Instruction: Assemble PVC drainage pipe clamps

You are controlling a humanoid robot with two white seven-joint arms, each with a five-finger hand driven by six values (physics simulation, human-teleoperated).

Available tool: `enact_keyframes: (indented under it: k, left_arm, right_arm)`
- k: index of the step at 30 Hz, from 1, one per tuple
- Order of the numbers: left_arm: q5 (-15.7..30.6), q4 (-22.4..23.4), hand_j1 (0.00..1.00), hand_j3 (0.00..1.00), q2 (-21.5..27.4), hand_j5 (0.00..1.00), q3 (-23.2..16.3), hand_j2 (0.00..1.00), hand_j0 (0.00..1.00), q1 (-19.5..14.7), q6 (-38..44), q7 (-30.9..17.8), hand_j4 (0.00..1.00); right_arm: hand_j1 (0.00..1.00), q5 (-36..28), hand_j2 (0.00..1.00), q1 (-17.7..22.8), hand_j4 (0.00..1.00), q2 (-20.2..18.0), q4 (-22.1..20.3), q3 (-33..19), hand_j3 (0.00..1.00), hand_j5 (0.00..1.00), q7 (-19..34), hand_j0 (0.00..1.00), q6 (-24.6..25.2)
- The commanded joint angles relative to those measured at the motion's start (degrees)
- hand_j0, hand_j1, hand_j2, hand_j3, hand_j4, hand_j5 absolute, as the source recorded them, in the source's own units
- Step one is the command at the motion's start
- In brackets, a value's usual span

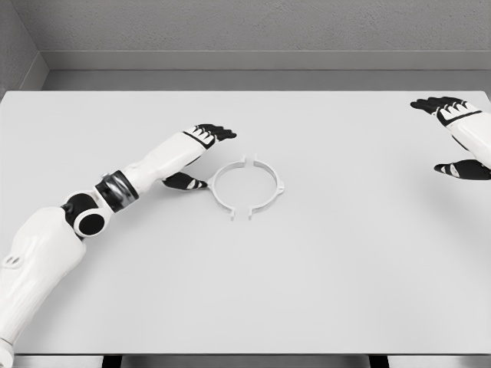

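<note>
Just left of the white pipe clamp (248, 187), the left hand (196, 157) is held spread and empty, thumb near its rim, while the right hand (456, 134), far right of it, is likewise spread and empty.

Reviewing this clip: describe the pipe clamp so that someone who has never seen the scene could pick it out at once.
Start at the big white table that fills the view. A little behind its middle, just right of the left hand, lies the pipe clamp. It is a thin white ring lying flat, with small tabs sticking out at its top, bottom and right, the only loose object on the table.
</note>
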Motion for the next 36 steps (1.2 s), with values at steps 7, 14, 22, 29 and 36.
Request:
enact_keyframes:
  k: [7,14,22,29,36]
  left_arm:
    - [0.37,-0.46,1.0,1.0,-0.6,1.0,0.04,1.0,1.0,0.35,0.0,0.02,1.0]
    - [-0.33,-0.46,1.0,1.0,-1.56,1.0,-0.05,1.0,1.0,0.44,0.0,0.02,1.0]
    - [-0.95,-0.82,1.0,1.0,-2.26,1.0,-0.05,1.0,1.0,0.88,0.0,0.02,1.0]
    - [-0.6,-0.2,1.0,1.0,-0.51,1.0,1.44,1.0,1.0,-0.09,0.0,0.02,1.0]
    - [0.02,-0.03,1.0,1.0,15.84,1.0,11.81,1.0,1.0,0.09,0.0,0.11,1.0]
  right_arm:
    - [1.0,-0.41,1.0,0.0,1.0,-0.03,-0.11,-0.01,1.0,1.0,-0.01,1.0,0.17]
    - [1.0,-0.41,1.0,0.0,1.0,-0.03,-0.11,-0.01,1.0,1.0,-0.01,1.0,0.17]
    - [1.0,-0.41,1.0,0.0,1.0,0.06,-0.28,-0.01,1.0,1.0,-0.01,1.0,0.17]
    - [1.0,-0.41,1.0,0.0,1.0,0.06,-0.37,0.07,1.0,1.0,-0.01,1.0,0.17]
    - [1.0,-0.41,1.0,0.0,1.0,0.06,-0.46,0.07,1.0,1.0,-0.01,1.0,0.17]
